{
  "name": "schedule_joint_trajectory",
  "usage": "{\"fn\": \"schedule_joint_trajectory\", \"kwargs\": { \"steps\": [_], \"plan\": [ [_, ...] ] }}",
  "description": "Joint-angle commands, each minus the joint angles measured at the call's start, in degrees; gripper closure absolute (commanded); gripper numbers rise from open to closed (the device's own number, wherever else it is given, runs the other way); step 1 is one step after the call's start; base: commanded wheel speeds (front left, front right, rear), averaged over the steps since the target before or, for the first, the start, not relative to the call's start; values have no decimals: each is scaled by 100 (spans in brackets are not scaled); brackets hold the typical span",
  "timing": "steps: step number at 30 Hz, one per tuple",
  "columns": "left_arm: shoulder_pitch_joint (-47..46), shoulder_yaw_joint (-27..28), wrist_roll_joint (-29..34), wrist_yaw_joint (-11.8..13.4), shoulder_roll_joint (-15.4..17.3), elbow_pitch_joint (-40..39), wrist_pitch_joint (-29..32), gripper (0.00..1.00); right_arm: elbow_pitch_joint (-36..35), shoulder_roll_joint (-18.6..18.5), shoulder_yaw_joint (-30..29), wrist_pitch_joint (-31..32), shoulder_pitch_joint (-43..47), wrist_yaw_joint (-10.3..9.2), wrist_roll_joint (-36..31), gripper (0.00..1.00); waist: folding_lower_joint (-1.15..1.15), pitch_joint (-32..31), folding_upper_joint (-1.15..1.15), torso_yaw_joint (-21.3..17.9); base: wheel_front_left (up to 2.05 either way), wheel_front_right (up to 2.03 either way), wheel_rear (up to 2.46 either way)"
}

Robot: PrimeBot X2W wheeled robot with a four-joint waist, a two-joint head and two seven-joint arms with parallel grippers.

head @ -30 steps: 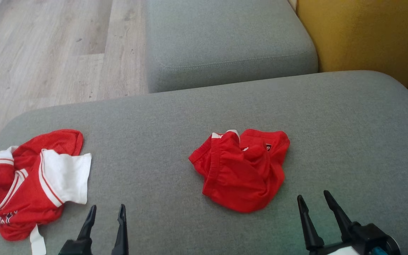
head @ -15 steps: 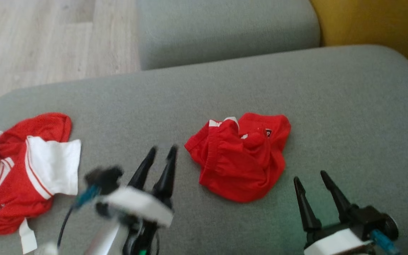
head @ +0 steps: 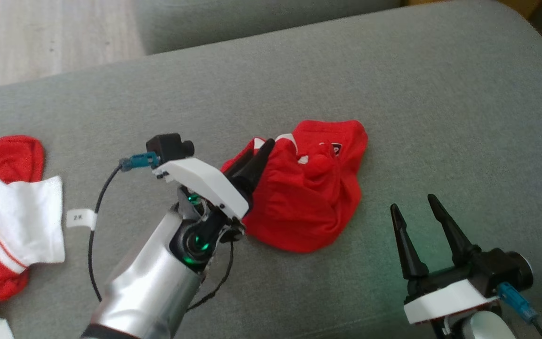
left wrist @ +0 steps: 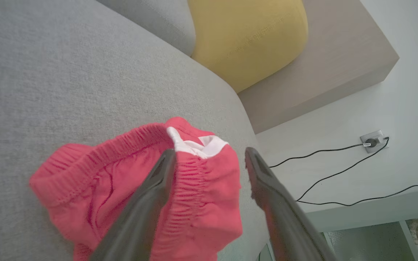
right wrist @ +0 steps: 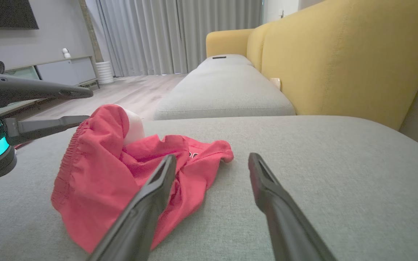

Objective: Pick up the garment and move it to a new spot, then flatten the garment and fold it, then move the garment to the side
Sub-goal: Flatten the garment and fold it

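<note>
Garment (head: 308,202) — soft, light, limp; grasp at elastic waistband (left wrist: 118,146). Left pincer (head: 260,147) apart over waistband; right pincer (head: 412,201) apart, clear.

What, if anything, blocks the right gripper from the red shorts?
Probably yes: the right gripper is open, with only bare cushion between it and the red shorts; the left gripper sits at their opposite edge.

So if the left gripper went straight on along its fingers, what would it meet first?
Probably the red shorts: the open left gripper points at their bunched waistband, which lies between its fingers. Whether it already touches is unclear.
</note>
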Motion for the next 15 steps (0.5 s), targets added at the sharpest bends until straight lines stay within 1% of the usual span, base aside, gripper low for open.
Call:
{"fn": "schedule_joint_trajectory", "kwargs": {
  "steps": [1, 5, 9, 10, 11, 15],
  "plan": [
    [-329, 173, -100, 7, 37, -63, -2, 0, -192, -63, 105, -62, -192, 43, -50, 0, 0, 121, 0, -129, 0, 0, 0],
    [-528, 151, -292, 7, 37, 201, -23, 0, -185, -66, 107, -62, -204, 43, -47, 0, 0, 203, 0, -227, 0, 0, 0],
    [-685, 74, -329, -15, 37, 407, -1, 0, -179, -64, 97, -62, -233, 43, -36, 0, 0, 240, 0, -274, 0, 0, 0],
    [-709, 68, -337, -27, 37, 450, -18, 54, -177, -63, 96, -62, -235, 43, -35, 0, 0, 236, 0, -282, 0, 0, 0],
    [-731, 71, -347, -43, 37, 489, -49, 100, -173, -64, 98, -62, -235, 43, -34, 0, 0, 228, 0, -290, 0, 0, 0],
    [-775, 72, -421, -160, 37, 594, -182, 100, -123, -60, 146, -62, -218, 43, -37, 0, 0, 122, 0, -348, 0, 0, 0]
  ]
}}
